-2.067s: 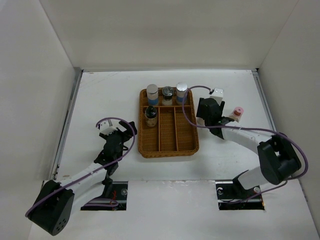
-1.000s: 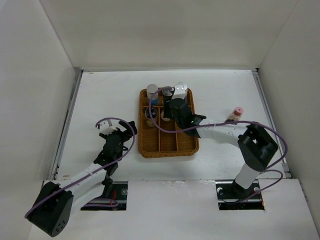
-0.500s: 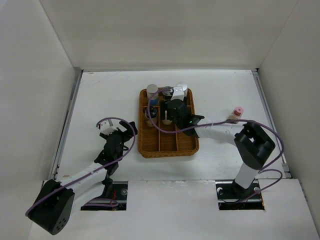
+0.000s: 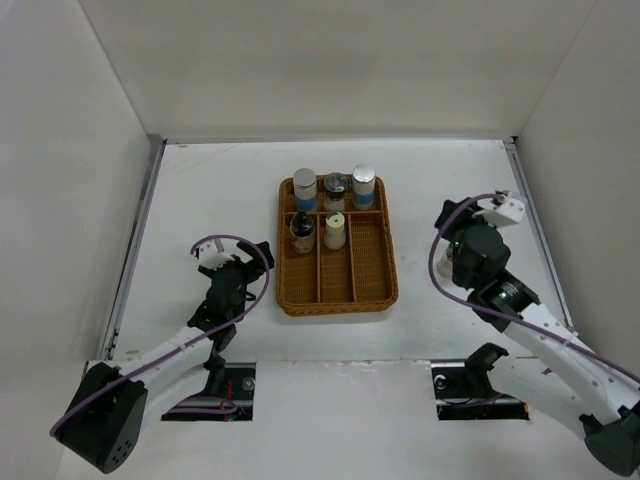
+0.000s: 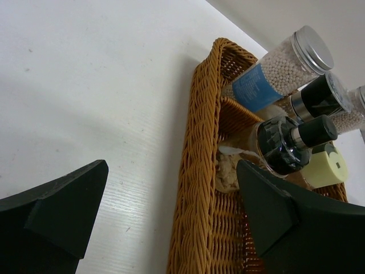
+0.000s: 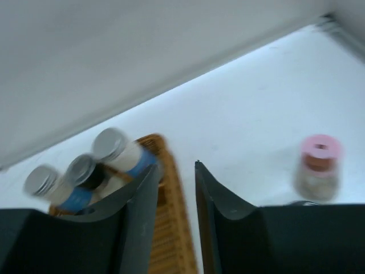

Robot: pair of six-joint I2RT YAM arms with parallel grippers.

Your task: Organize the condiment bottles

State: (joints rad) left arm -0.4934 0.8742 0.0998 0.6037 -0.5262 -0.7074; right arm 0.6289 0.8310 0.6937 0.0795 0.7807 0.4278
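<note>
Five condiment bottles stand in the wicker tray point(image 4: 338, 285). Along its back are a white blue-banded one point(image 4: 304, 187), a dark-capped one point(image 4: 334, 190) and a second white blue-banded one point(image 4: 364, 185). Below them stand a dark-capped bottle point(image 4: 301, 232) and the cream-capped one point(image 4: 334, 230). Another bottle shows in part on the table right of the tray, by my right gripper. The pink-capped bottle point(image 6: 318, 168) stands on the table right of the tray, hidden behind my right gripper point(image 4: 447, 222) in the top view. My right gripper point(image 6: 175, 168) is narrowly open and empty. My left gripper point(image 4: 240, 265) is wide open and empty beside the tray's left rim point(image 5: 197, 171).
White walls enclose the table on the left, back and right. The tray's three long front compartments point(image 4: 350, 270) hold only the two bottles at their far ends. The arm bases sit at the near edge.
My right arm has pulled back from the tray to the right side, leaving the cream-capped bottle standing in the middle compartment. The left arm has not moved.
</note>
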